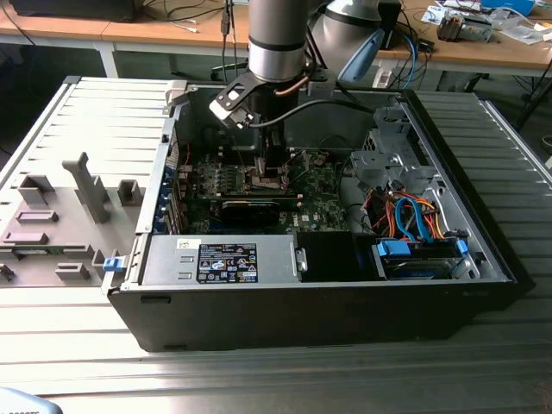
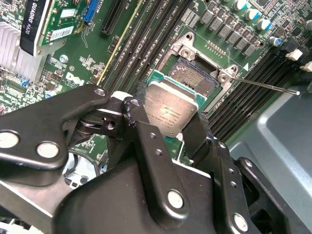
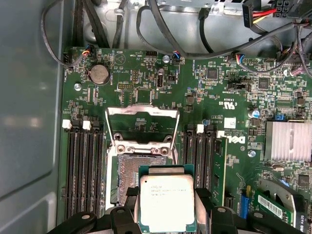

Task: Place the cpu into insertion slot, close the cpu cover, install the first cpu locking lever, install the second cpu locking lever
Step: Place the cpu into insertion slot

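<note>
The cpu point(image 3: 166, 202), a square chip with a grey metal face on a green base, lies flat. The gripper point(image 3: 166, 197) clamps it at two opposite edges, partly over the insertion slot point(image 3: 126, 178). The slot's dark centre lies bare on the green motherboard point(image 3: 146, 73). The silvery cpu cover point(image 3: 141, 111) stands tilted open from one edge of the slot.

The grey cylindrical robot arm point(image 1: 276, 39) hangs straight down in the exterior view, its wrist vertical and its black metal gripper point(image 1: 269, 172) pointing downward at the arm's lower end. In both wrist views the gripper's two black fingers point(image 2: 146, 141) press on opposite edges of the small flat square grey-faced cpu point(image 3: 166, 197), clamping it between their tips.
</note>
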`<state>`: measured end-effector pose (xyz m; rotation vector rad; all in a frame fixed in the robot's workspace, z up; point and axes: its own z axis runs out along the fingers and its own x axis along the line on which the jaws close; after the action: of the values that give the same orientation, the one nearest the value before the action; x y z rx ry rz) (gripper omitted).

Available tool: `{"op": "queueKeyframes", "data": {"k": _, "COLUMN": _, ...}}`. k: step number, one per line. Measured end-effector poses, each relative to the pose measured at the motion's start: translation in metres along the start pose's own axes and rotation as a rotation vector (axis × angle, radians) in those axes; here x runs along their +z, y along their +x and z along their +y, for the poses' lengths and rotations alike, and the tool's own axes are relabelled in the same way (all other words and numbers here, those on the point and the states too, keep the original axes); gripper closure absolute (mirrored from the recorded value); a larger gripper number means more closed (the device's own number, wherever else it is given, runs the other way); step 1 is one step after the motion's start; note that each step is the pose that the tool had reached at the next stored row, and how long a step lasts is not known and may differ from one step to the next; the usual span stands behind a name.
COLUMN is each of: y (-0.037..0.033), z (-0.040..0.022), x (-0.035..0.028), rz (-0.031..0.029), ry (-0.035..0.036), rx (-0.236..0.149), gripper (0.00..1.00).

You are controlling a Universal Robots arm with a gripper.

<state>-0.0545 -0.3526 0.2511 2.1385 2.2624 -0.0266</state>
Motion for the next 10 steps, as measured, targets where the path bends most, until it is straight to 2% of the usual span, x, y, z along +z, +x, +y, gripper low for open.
{"op": "queueKeyframes", "data": {"k": 10, "y": 0.0001, "z": -0.0015, "x": 0.0017, "rz": 0.0, "ry": 0.0, "rx": 0.0, "gripper": 0.46}}
